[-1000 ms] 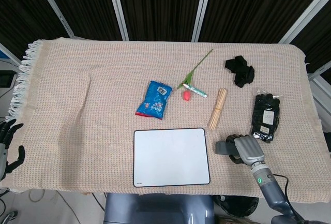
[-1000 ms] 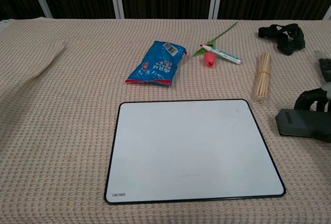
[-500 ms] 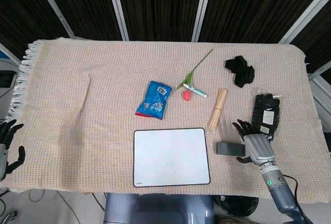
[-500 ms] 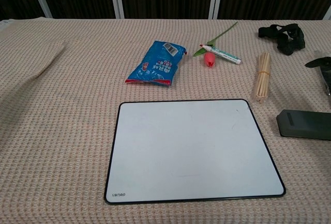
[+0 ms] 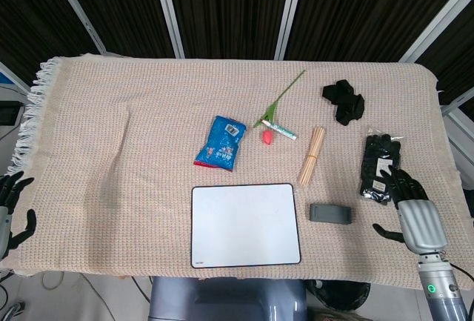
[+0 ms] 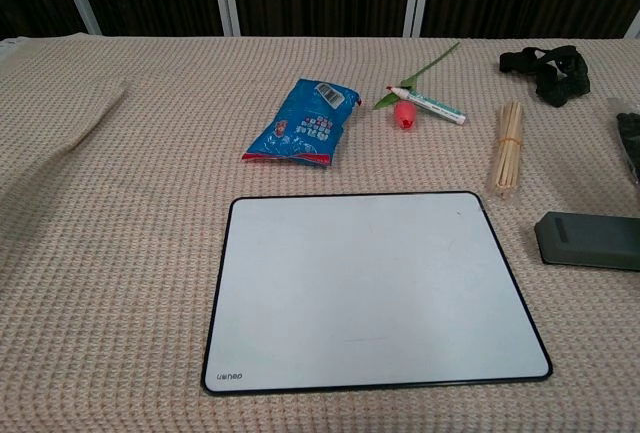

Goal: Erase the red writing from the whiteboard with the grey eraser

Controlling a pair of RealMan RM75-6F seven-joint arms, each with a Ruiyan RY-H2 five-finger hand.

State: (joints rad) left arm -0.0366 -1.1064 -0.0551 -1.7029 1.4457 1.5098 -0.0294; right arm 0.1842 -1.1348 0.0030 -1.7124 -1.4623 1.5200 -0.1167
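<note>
We see a black-framed whiteboard lying flat at lower centre, its surface wiped white; the grey eraser lies flat just right of it.

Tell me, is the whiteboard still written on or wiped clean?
Clean: the whiteboard shows no red marks in either view, and the eraser lies beside it.

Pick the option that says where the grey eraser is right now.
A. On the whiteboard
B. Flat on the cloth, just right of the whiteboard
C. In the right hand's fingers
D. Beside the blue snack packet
B. The grey eraser lies flat on the cloth beside the right edge of the whiteboard, apart from the open right hand, which holds nothing.
</note>
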